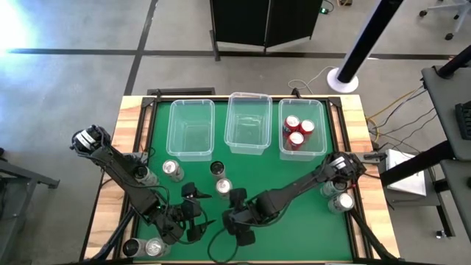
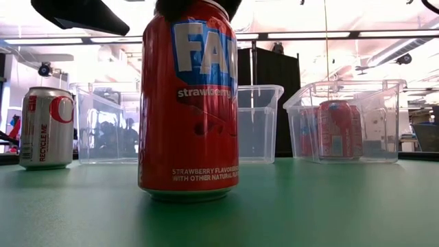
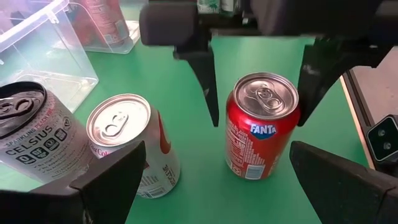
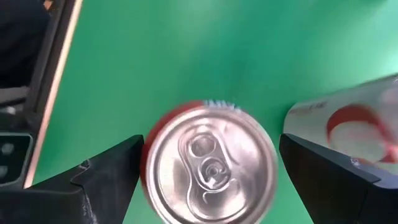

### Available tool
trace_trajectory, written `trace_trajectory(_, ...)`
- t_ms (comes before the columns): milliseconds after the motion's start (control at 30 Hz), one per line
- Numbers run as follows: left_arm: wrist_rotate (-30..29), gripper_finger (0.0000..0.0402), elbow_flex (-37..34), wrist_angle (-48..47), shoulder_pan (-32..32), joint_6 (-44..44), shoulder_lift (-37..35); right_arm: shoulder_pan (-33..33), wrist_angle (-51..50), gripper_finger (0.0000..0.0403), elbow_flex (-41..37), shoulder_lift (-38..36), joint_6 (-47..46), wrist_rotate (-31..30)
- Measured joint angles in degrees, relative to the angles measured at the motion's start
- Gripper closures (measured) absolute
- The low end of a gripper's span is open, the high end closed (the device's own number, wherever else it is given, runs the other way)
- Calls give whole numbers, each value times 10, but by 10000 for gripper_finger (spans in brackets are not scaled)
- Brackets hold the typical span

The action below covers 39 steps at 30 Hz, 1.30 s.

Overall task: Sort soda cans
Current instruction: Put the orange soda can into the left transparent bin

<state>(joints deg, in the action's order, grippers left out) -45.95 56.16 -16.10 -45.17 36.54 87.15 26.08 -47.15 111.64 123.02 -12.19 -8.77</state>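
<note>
High view: straight down, whole table [image 1: 294, 184]. Low view: table level, close behind Fanta can [image 2: 188, 103]. Both wrist views share that can, nearer.

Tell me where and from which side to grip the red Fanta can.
Grip the red Fanta can across its round side wall near the top, coming straight down from above. It stands upright and apart from its neighbours, and the right end effector is already poised over it, fingers open either side.
</note>
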Motion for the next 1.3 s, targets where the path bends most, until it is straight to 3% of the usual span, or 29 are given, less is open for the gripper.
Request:
trace_trajectory(300, 0, 19, 0, -2, 0, 0, 0, -3, 36, 42, -33, 0, -2, 3)
trace_trajectory(533, -1, 19, 0, -3, 0, -4, 0, -3, 41, 106, -31, 0, -2, 2)
trace_trajectory(667, -10, 19, 0, -4, 0, -10, 0, 0, 18, 107, -21, -13, 1, 4)
trace_trajectory(800, -24, 19, 0, -6, -3, -9, 0, 11, -61, 107, -10, -74, -8, -7)
trace_trajectory(900, -27, 19, 0, -8, -6, -10, 0, 24, -111, 107, -27, -138, -51, -51)
trace_trajectory(1033, -28, 19, 0, -4, -6, -10, 0, 41, -181, 107, -74, -229, -119, -169)
trace_trajectory(1167, -28, 19, 0, 2, -6, -11, 0, 41, -241, 107, -157, -343, -225, -276)
trace_trajectory(1300, -31, 19, 0, 9, -5, -11, 0, 21, -267, 105, -263, -449, -335, -323)
